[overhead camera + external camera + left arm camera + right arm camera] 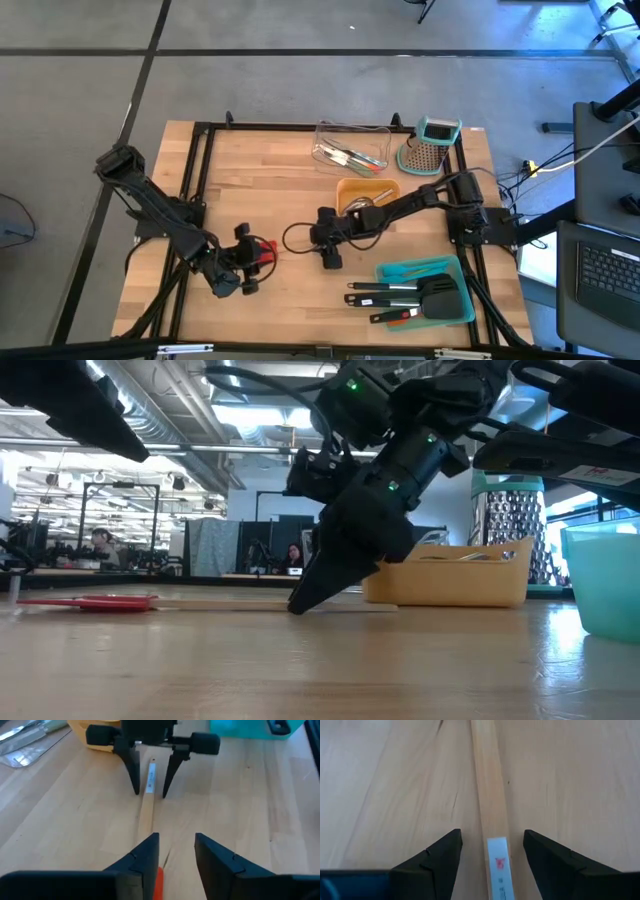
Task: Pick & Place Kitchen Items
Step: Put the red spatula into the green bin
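Wood surface [280, 160]: red spatula [90, 602] lies mid-table. Right end effector [150, 794] straddles its wooden handle, fingers apart; left end effector [175, 855] apart at the head. Next: close, lift.

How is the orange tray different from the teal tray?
The orange tray sits mid-table beside the right arm; the teal tray sits at the near right edge. The teal tray holds black spatulas, while the orange tray's contents are hard to make out. Both rest flat on the wooden table.
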